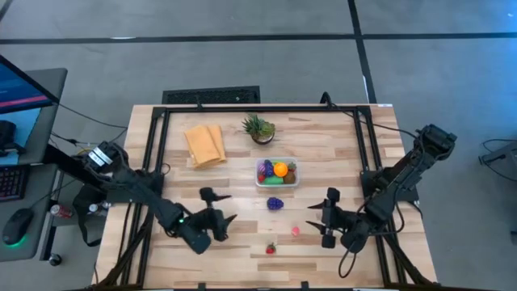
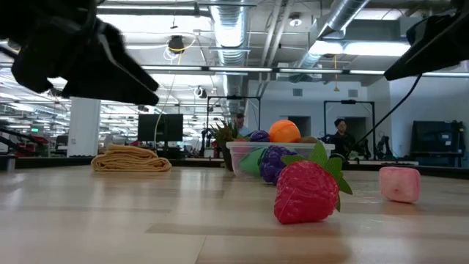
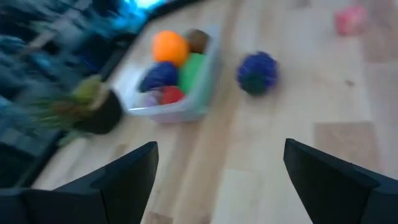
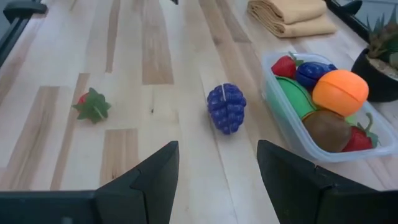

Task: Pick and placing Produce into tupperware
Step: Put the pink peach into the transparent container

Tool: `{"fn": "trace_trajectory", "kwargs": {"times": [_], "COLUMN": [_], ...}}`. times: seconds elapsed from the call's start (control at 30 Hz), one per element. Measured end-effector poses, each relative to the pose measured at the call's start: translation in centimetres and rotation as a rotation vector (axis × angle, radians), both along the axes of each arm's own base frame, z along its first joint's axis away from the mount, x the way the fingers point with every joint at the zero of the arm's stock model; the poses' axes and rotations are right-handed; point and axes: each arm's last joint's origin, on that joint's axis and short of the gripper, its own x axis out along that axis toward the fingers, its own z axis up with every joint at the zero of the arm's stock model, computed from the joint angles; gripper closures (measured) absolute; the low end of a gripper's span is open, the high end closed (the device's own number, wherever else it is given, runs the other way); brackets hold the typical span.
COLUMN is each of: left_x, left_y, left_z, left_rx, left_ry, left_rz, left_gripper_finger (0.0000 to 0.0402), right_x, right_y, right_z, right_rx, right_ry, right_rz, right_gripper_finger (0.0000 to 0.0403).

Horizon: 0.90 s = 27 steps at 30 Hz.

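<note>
The clear tupperware point(image 1: 277, 173) sits mid-table holding orange, purple, green, brown and red toy produce; it also shows in the right wrist view point(image 4: 323, 118) and the left wrist view point(image 3: 180, 81). A purple grape bunch point(image 1: 275, 203) lies on the table just near of it, seen too in the right wrist view point(image 4: 226, 107). A red strawberry point(image 1: 271, 248) lies near the front edge, and a pink piece point(image 1: 295, 230) right of it. My left gripper point(image 1: 216, 212) is open and empty, left of the grapes. My right gripper point(image 1: 329, 218) is open and empty, right of the pink piece.
A folded yellow-orange cloth point(image 1: 205, 145) and a spiky green plant in a black pot point(image 1: 259, 129) stand at the far side, behind the tupperware. A black frame runs along the table's edges. The grapes lie between the two grippers.
</note>
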Motion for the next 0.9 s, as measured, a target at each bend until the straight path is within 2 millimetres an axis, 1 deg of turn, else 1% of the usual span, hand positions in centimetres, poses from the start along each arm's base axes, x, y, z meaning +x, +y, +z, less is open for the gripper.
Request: {"fn": "trace_trajectory", "kwargs": {"times": [0.13, 0.2, 0.33, 0.47, 0.6, 0.7, 0.83, 0.9], "left_x": [-1.9, -2.6, -3.6, -3.9, -3.7, -3.2, -2.6, -2.5], "left_y": [-0.5, -0.7, -1.0, -1.0, -1.2, -1.4, -1.3, -1.0], "left_z": [-1.0, -1.2, -1.6, -1.8, -1.7, -1.3, -0.3, -0.2], "left_rx": [0.033, 0.042, 0.043, 0.018, -0.034, -0.091, -0.167, -0.188], "left_ry": [-0.147, -0.218, -0.286, -0.294, -0.279, -0.283, -0.336, -0.356], "left_rz": [0.062, 0.088, 0.097, 0.077, 0.001, -0.114, -0.322, -0.387], "left_gripper_finger": [0.0065, 0.0065, 0.0065, 0.0065, 0.0065, 0.0065, 0.0065, 0.0065], "right_x": [-0.3, -0.4, -1.2, -1.9, -2.4, -2.6, -2.4, -2.2], "right_y": [0.3, 0.7, 2.1, 3.2, 3.8, 4.2, 4.9, 5.2], "right_z": [0.0, -0.4, -2.2, -4.6, -6.7, -7.9, -8.8, -9.1], "right_rx": [0.034, 0.038, 0.006, -0.024, 0.003, 0.043, 0.095, 0.122], "right_ry": [-0.024, -0.044, -0.087, -0.16, -0.225, -0.255, -0.277, -0.288], "right_rz": [-0.024, -0.04, -0.084, -0.15, -0.206, -0.232, -0.236, -0.237], "right_gripper_finger": [0.0193, 0.0193, 0.0193, 0.0193, 0.0193, 0.0193, 0.0193, 0.0193]}}
